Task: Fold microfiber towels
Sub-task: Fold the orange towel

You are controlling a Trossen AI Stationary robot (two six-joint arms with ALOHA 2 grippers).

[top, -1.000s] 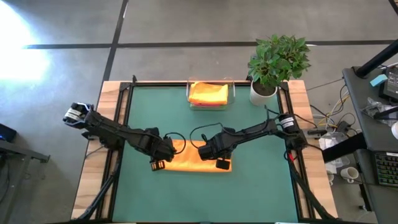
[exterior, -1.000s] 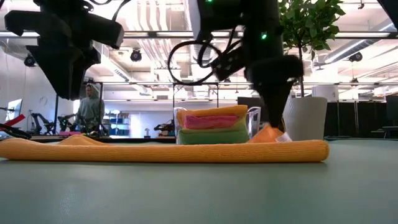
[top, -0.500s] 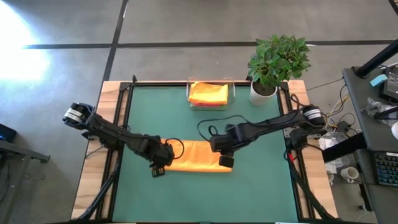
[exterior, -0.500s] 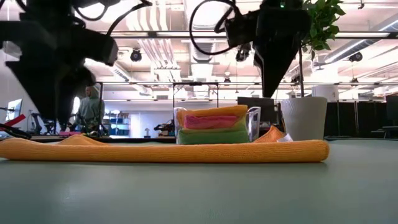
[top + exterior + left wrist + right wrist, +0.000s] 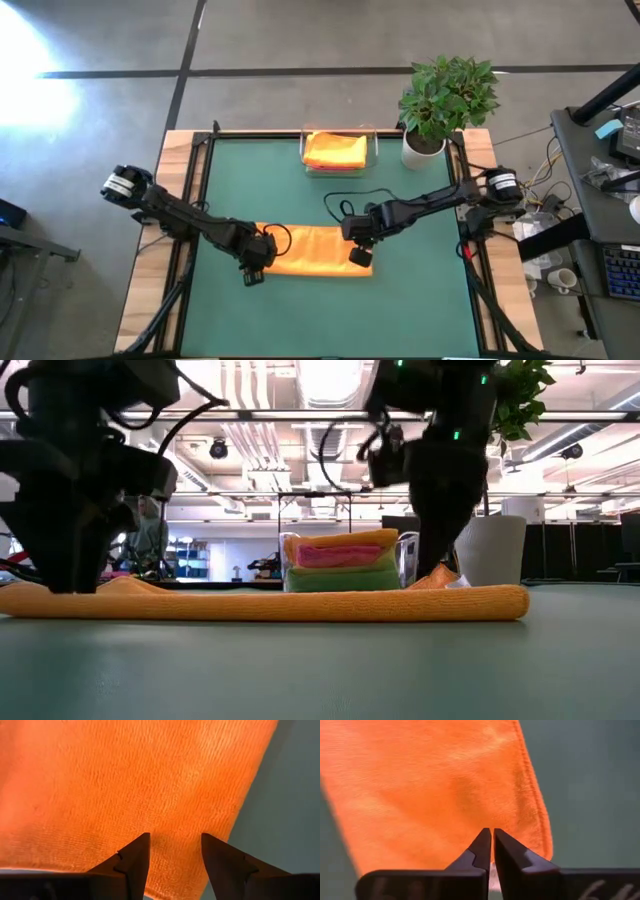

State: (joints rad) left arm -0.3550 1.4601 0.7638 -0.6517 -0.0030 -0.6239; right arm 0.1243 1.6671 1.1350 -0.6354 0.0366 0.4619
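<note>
From above, a folded orange microfiber towel (image 5: 312,250) lies as a long flat band on the green table mat (image 5: 420,300), toward the near side. The left gripper (image 5: 256,266) is at the band's left end and the right gripper (image 5: 360,254) at its right end. At the far edge a clear plastic tray (image 5: 338,152) holds a stack of folded towels (image 5: 335,149), orange on top, beside a potted green plant in a white pot (image 5: 440,100).

At table height the orange band (image 5: 300,603) stretches across the mat, with both arms standing on its ends. Behind it the tray stack (image 5: 338,563) shows orange, pink and green layers.

The left wrist view shows the left gripper (image 5: 174,851) with its jaws spread apart over the orange cloth (image 5: 125,780), nothing between them.

The right wrist view shows the right gripper (image 5: 492,842) with its jaws pressed together at the towel's hemmed edge (image 5: 532,795); whether cloth is pinched I cannot tell.
</note>
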